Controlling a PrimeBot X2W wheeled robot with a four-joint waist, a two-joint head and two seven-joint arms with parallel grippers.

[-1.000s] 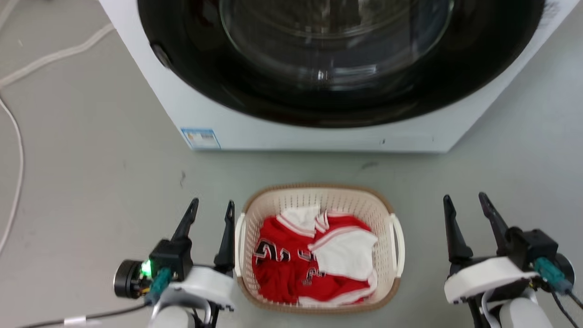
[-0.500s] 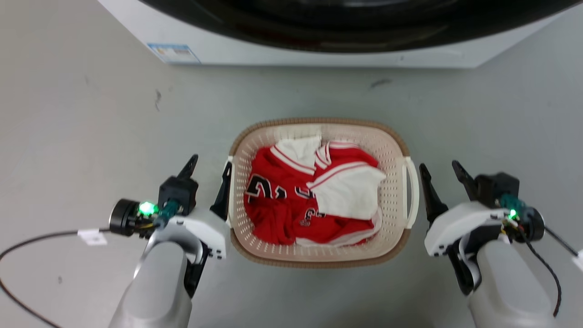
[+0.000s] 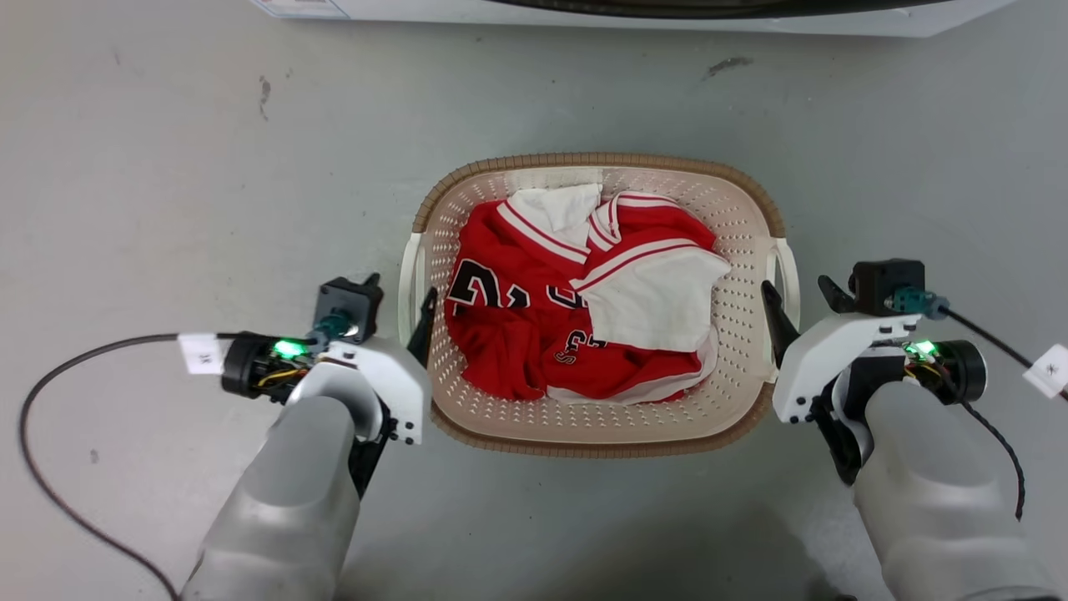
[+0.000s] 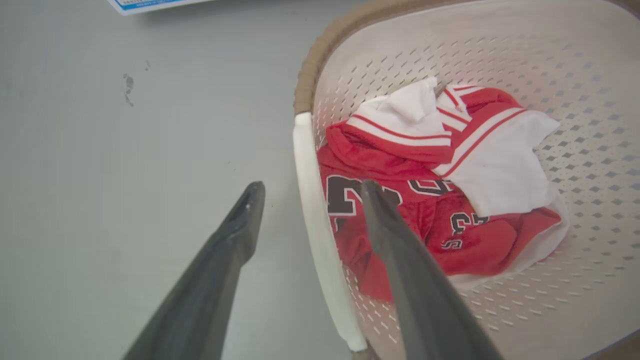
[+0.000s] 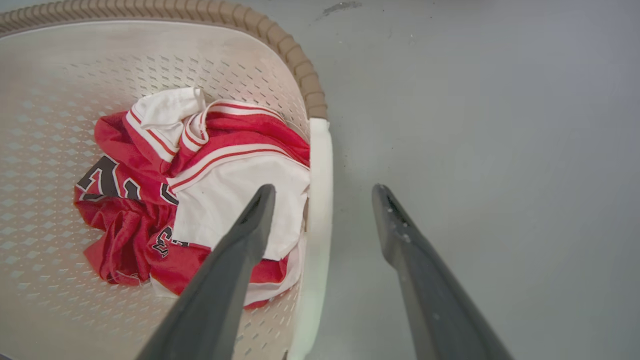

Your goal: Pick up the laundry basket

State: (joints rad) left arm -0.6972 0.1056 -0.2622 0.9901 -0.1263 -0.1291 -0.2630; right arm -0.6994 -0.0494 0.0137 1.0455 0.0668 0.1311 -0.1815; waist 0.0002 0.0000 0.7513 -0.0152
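Head view has the basket [image 3: 738,334] sitting on the grey floor [image 3: 167,167], right between my two arms, with the white bottom edge of the washer [image 3: 584,10] just past it. It's cream plastic, a rounded rectangle, walls full of little holes. A brown woven-look rim [image 3: 584,159] runs round the top, and there's a white handle on each side. Inside is a crumpled red jersey [image 3: 517,334] with dark lettering and red-and-white striped trim. A white cloth [image 3: 659,300] lies on top of it, more toward my right.

My left end effector [image 4: 311,186] is spread wide and straddles the left handle [image 4: 320,240]. In the left wrist view one finger hangs over the bare floor outside the basket and the other over the jersey inside. The white bar runs up between them. There's a visible gap on both sides of the bar, so nothing is pinched.

Same deal on the other side. My right end effector [image 5: 324,190] is wide too, with the right handle [image 5: 318,210] between the fingers. One finger is over the white cloth inside, the other over the floor outside. I can't tell whether either finger sits lower than the handle.

Back in the head view, both sets of fingertips sit about level with the handles, and a black cable [image 3: 42,401] loops across the floor off to my left.
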